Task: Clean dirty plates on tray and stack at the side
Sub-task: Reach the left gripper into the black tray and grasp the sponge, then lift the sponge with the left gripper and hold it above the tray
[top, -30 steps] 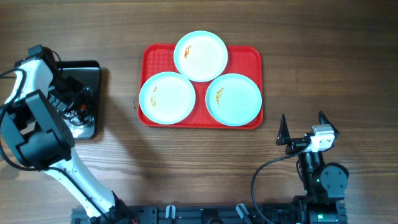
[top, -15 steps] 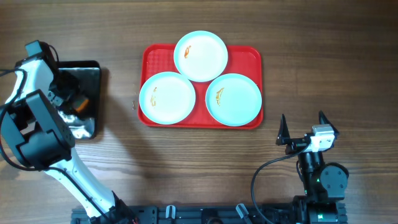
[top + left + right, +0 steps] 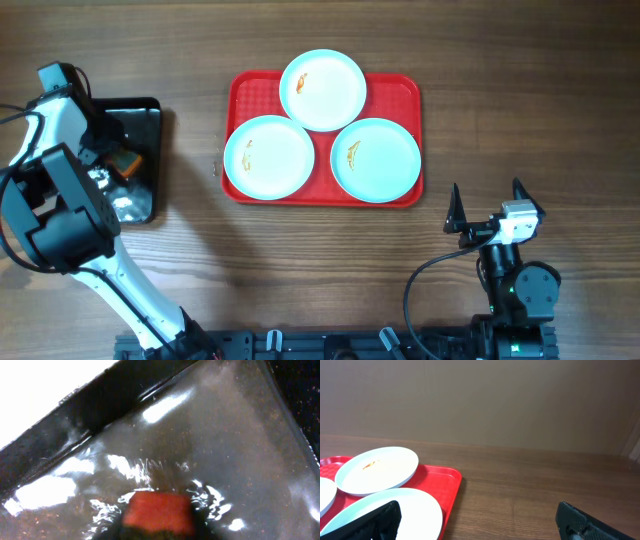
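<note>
Three pale blue plates with small orange smears lie on the red tray (image 3: 402, 88): one at the back (image 3: 322, 90), one front left (image 3: 269, 157), one front right (image 3: 375, 159). My left gripper (image 3: 113, 160) is down in the black glossy tray (image 3: 146, 114) at the far left. It is closing on an orange sponge (image 3: 124, 165), which also shows between its jaws in the left wrist view (image 3: 159, 512) over the wet tray bottom (image 3: 225, 450). My right gripper (image 3: 488, 192) is open and empty at the front right, in front of the red tray's corner (image 3: 447, 485).
The right wrist view shows the back plate (image 3: 377, 470) and the front right plate (image 3: 415, 510) to the left, with bare wooden table between the open fingers (image 3: 480, 525). The black tray holds shiny water.
My left arm has shifted slightly toward the back over the black tray, and the orange sponge now shows at its jaws. The right arm and the plates have not moved.
</note>
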Motion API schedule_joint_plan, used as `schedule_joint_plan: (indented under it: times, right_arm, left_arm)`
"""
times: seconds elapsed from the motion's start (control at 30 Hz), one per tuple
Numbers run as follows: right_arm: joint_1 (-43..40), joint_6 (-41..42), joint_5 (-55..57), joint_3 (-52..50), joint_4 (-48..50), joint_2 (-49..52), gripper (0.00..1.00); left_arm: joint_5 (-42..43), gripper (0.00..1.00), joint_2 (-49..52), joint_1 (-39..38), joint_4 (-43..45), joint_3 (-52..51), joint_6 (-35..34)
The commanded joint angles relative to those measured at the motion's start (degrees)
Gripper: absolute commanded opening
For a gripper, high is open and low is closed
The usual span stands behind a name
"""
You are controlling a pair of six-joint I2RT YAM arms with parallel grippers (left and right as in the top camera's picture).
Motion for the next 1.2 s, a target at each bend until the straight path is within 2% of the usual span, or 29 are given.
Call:
schedule_joint_plan:
  times: [0.0,0.03,0.07,0.1,0.17,0.37,0.43,0.47,0.5,0.53,0.57,0.67,0.7,0.73,0.77,0.87,0.93,0.97,1.0,1.1,1.13,1.17]
  right_arm:
    - [-0.28,-0.98,0.79,-0.07,0.11,-0.26,1.00]
    - [-0.28,-0.98,0.79,-0.07,0.11,-0.26,1.00]
    - [-0.28,-0.96,0.79,-0.04,0.13,-0.26,1.00]
    - [-0.28,-0.98,0.79,-0.07,0.11,-0.26,1.00]
    - [-0.28,-0.96,0.79,-0.07,0.13,-0.26,0.99]
    - [-0.28,-0.98,0.79,-0.04,0.11,-0.26,1.00]
    - [-0.28,-0.98,0.79,-0.07,0.13,-0.26,1.00]
    - [-0.28,-0.98,0.79,-0.07,0.11,-0.26,1.00]
    - [-0.28,-0.98,0.79,-0.07,0.13,-0.26,1.00]
    - [-0.28,-0.98,0.79,-0.07,0.13,-0.26,1.00]
    - [-0.28,-0.98,0.79,-0.07,0.13,-0.26,1.00]
    - [-0.28,-0.98,0.79,-0.07,0.11,-0.26,1.00]
    - [-0.28,-0.98,0.79,-0.07,0.11,-0.26,1.00]
    - [-0.28,-0.98,0.79,-0.07,0.11,-0.26,1.00]
    - [-0.28,-1.01,0.79,-0.07,0.11,-0.26,1.00]
    - [-0.28,-0.98,0.79,-0.07,0.11,-0.26,1.00]
    - [-0.28,-0.98,0.79,-0.07,0.13,-0.26,1.00]
    - [-0.28,-0.96,0.79,-0.04,0.13,-0.26,1.00]
    - [-0.28,-0.98,0.79,-0.07,0.11,-0.26,1.00]
    - [-0.28,-0.98,0.79,-0.07,0.11,-0.26,1.00]
    - [-0.28,-0.96,0.79,-0.04,0.11,-0.26,1.00]
    - [-0.28,-0.98,0.79,-0.07,0.11,-0.26,1.00]
  left_arm:
    - [-0.17,0.04,2.38,0.31,-0.13,-1.38,0.11]
    - [-0.15,0.06,2.32,0.31,-0.63,-1.25,0.09]
    - [-0.13,0.48,2.12,0.31,-2.29,-0.68,0.09]
    - [-0.13,1.00,2.01,0.31,-3.74,-0.11,0.11]
    - [0.68,1.00,1.70,0.31,-7.28,0.59,0.07]
    - [12.90,1.00,1.73,0.24,-15.65,0.57,0.04]
    - [13.22,0.80,1.73,0.26,-16.72,0.57,0.04]
    - [13.20,0.55,1.73,0.26,-16.72,0.57,0.07]
    - [13.20,0.23,1.73,0.26,-16.72,0.57,0.07]
    - [13.20,0.08,1.73,0.26,-16.70,0.57,0.04]
    - [13.20,0.04,1.73,0.26,-16.61,0.57,0.04]
    - [13.18,0.04,1.73,0.26,-16.31,0.57,0.07]
    - [13.16,0.14,1.73,0.26,-15.76,0.57,0.07]
    - [12.92,0.67,1.73,0.26,-15.45,0.57,0.07]
    - [11.65,1.00,1.73,0.26,-14.73,0.57,0.07]
    - [3.87,1.00,1.73,0.26,-12.37,0.57,0.09]
    - [2.21,1.00,1.73,0.26,-11.04,0.57,0.07]
    - [2.23,0.96,1.73,0.26,-10.16,0.57,0.07]
    - [2.23,0.86,1.73,0.26,-9.73,0.57,0.07]
    - [2.23,0.13,1.73,0.26,-9.75,0.57,0.04]
    - [2.27,0.04,1.73,0.26,-9.92,0.57,0.07]
    - [2.27,0.04,1.51,0.26,-10.49,0.74,0.07]
